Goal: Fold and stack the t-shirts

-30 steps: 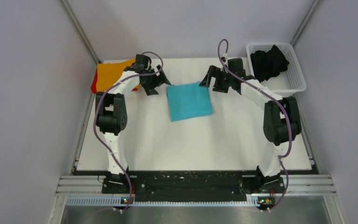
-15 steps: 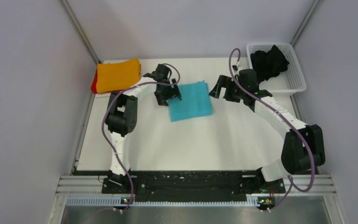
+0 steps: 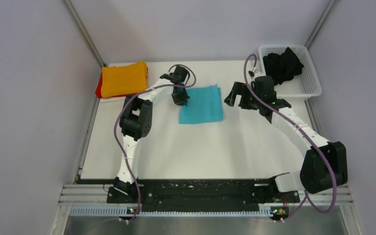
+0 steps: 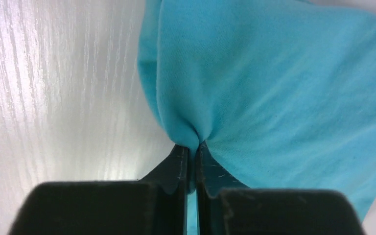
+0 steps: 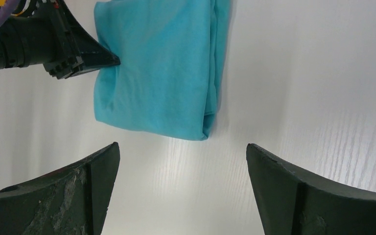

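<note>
With the left fingers [image 4: 176,169] clamped on a bunched edge of the folded turquoise t-shirt [image 3: 203,105] mid-worktop [image 3: 200,147] and the right fingers [image 5: 90,181] spread wide beside it, we judge a one-sided pull toward the orange t-shirt [image 3: 124,78] could drag the folds open — the mesh basket [image 3: 313,81] stands well apart.

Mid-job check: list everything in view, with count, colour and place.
turquoise shirt: 1, turquoise, folded, mid-table
orange shirt: 1, orange, folded, far left corner
red shirt: 1, red, under the orange shirt, only an edge shows
black shirt: 1, black, bunched in the basket
basket: 1, white mesh, far right corner
table: 1, white
left gripper: 1, black, shut on the turquoise shirt's left edge
right gripper: 1, black, open, right of the turquoise shirt, apart from it
</note>
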Available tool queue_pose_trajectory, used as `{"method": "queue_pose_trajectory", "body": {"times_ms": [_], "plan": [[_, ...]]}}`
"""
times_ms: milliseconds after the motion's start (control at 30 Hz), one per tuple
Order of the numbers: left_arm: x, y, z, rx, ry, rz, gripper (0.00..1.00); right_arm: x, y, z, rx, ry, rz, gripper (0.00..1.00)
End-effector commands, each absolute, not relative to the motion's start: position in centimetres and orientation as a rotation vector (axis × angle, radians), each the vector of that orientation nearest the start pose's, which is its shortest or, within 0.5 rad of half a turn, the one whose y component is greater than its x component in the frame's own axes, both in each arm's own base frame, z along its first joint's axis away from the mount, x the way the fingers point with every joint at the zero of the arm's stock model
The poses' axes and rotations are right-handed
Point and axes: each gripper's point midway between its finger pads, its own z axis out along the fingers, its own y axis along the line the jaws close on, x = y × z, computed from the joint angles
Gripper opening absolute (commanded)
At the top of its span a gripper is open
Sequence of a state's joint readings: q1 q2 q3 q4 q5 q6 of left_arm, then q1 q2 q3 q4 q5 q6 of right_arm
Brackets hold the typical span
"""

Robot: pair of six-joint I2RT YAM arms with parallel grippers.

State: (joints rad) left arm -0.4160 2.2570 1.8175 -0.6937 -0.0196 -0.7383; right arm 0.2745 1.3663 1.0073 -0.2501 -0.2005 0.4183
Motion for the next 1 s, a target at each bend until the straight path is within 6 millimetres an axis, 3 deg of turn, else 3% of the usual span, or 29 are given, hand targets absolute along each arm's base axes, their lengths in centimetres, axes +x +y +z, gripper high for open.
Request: {"method": "queue_pose_trajectory", "body": {"times_ms": [0,133,333,467,700,967], "plan": [[44.9,-21.8,0.0,-0.398,2.765,-0.036,0.0,36.7,14.6,18.5,0.038,2.179,0.568,0.99],[47.1,-19.1,3.1,-0.327,2.651,0.178,0.0,36.7,14.1,18.7,0.047,2.166,0.535,0.99],[50.7,-12.8,11.5,-0.166,2.333,0.592,0.0,36.9,12.9,19.6,0.071,2.118,0.469,0.99],[52.4,-10.9,16.0,-0.087,2.226,0.639,0.0,36.8,12.5,19.8,0.076,2.108,0.451,0.99],[54.2,-6.6,22.1,-0.06,2.08,0.788,0.0,36.8,12.0,20.1,0.084,2.095,0.424,0.99],[55.4,-2.4,27.0,-0.085,1.973,0.867,0.0,37.0,11.7,19.7,0.093,2.104,0.399,0.99]]}}
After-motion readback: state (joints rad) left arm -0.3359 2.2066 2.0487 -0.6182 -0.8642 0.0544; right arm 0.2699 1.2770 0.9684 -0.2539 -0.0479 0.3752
